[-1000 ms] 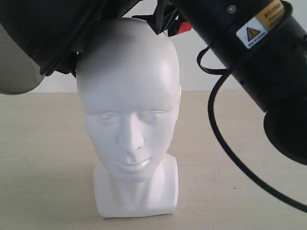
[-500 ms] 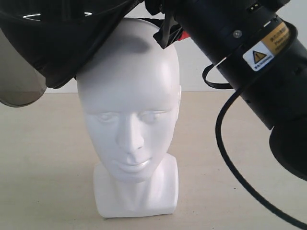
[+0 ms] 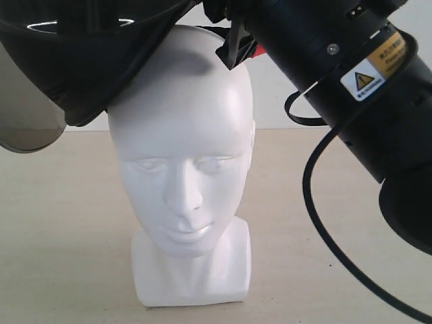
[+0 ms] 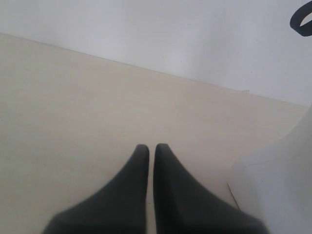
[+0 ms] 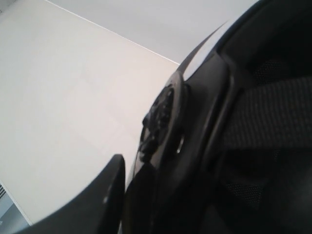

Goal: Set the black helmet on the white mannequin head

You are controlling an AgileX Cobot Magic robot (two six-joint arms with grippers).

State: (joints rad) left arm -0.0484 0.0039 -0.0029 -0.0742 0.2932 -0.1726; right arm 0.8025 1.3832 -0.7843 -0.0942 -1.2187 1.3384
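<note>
The white mannequin head (image 3: 181,169) stands upright on the table, facing the exterior camera. The black helmet (image 3: 81,54) hangs tilted over the head's upper left, its rim touching the crown. Its smoky visor (image 3: 27,115) points down at the left, and the red buckle (image 3: 252,48) dangles behind the crown. In the right wrist view, my right gripper (image 5: 139,195) is shut on the helmet (image 5: 214,122) rim beside the visor pivot, with a chin strap (image 5: 273,119) across the inside. My left gripper (image 4: 147,147) is shut and empty, low over the table.
My right arm (image 3: 351,81) and its black cable (image 3: 317,202) fill the upper right of the exterior view. The left wrist view has a white shape (image 4: 278,190) to one side, probably the mannequin's base, and bare beige table (image 4: 73,97) ahead.
Over the last second the helmet and my right arm dropped and shifted right, bringing the helmet onto the crown. Over the last half second almost nothing moved.
</note>
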